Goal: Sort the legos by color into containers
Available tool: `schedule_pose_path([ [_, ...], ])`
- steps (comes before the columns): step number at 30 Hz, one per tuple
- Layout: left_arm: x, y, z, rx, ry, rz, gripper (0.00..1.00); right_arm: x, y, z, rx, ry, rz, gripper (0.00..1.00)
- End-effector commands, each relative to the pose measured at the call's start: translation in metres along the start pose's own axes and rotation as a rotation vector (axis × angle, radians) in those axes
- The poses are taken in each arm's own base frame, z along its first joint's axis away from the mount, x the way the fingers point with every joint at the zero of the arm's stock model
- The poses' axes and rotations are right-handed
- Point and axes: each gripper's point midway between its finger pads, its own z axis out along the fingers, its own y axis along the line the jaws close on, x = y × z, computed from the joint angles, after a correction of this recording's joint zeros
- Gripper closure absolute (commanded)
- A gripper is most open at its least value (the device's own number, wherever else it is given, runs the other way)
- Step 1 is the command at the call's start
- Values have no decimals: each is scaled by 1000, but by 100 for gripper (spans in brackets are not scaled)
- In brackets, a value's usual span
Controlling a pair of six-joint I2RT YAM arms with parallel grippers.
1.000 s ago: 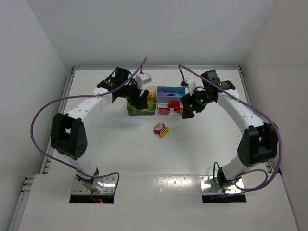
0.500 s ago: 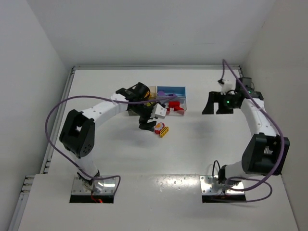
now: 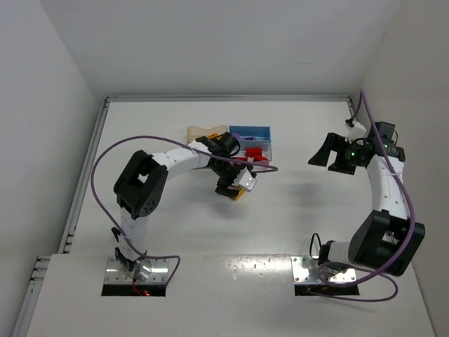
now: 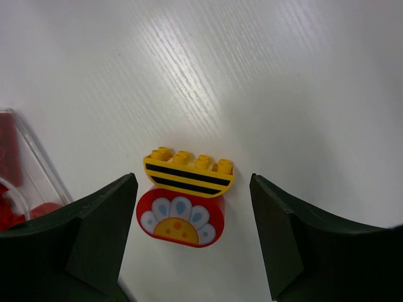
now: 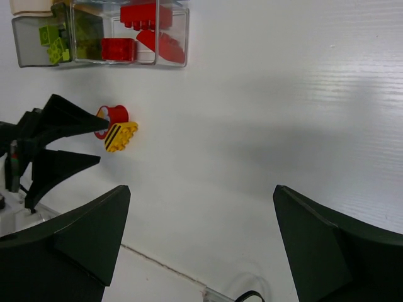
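At the middle of the white table [image 3: 295,217], the left gripper [image 4: 192,189] hangs over two loose pieces, its dark fingers [image 4: 94,226] spread wide on either side of them with a gap showing on both sides. Between the fingers lie a yellow plastic lego brick with black stripes [image 4: 189,173] and a red rounded lego piece printed with a flower [image 4: 181,219], touching each other and resting on the table just in front of the clear whitish plastic bin [image 5: 170,38]. That bin holds several red legos [image 5: 145,16]. Beside it is the dark grey bin [image 5: 38,41] with green legos [image 5: 50,34] inside, and behind them are the tan bin [image 3: 207,131] and the blue bin [image 3: 249,131]. A second ago the left gripper was over the bins and half a second ago it was just beside the two pieces; now it straddles them. The right gripper [image 5: 201,195], spread wide and holding nothing, was at the clear bin a second ago and has since swung out to the right side, well apart from the bins.
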Motion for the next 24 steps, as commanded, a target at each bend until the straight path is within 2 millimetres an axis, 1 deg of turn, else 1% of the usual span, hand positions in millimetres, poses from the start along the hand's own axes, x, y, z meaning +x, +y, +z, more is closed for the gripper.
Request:
schedule_pose_path([
  [1,-5,13,7,-4,-14,100,22,1,8,-9,-27,-17,16,4],
  [2,0,12,9,2,-3,102,22,0,5,-10,-20,-23,24,4],
  [5,13,13,18,19,28,94,22,1,6,-12,-33,-22,38,4],
  [6,13,15,19,17,28,95,22,1,6,-12,-33,-22,38,4],
  [7,20,14,24,29,40,95,22,0,3,-13,-29,-27,44,4],
  [8,22,17,25,25,48,97,22,0,3,-13,-29,-27,44,4],
  [10,29,17,31,36,60,87,22,0,5,-13,-38,-27,44,4],
  [11,27,22,30,27,58,94,22,-3,6,-14,-37,-34,38,4],
  [12,33,20,34,37,70,85,22,-3,6,-14,-37,-34,38,4],
  [14,35,20,37,40,71,73,22,-4,4,-16,-32,-39,44,4],
  [15,39,19,39,45,84,68,22,-4,4,-16,-32,-39,44,4],
  [17,41,19,38,43,93,56,27,-4,3,-16,-32,-39,35,4],
  [18,44,17,41,50,95,41,35,-4,3,-16,-32,-39,35,4],
  [19,44,17,41,49,96,29,41,-4,3,-16,-32,-39,26,4],
  [20,39,17,38,42,82,12,48,-4,3,-16,-32,-39,25,4],
  [21,37,10,39,56,65,-7,59,-3,5,-14,-38,-34,9,4],
  [22,15,9,26,34,11,-23,64,-2,9,-13,-52,-29,-9,4],
  [23,18,3,28,43,13,-54,64,-2,9,-13,-52,-29,-9,4],
  [24,0,8,20,21,-37,-52,67,-1,10,-11,-68,-22,-2,4],
])
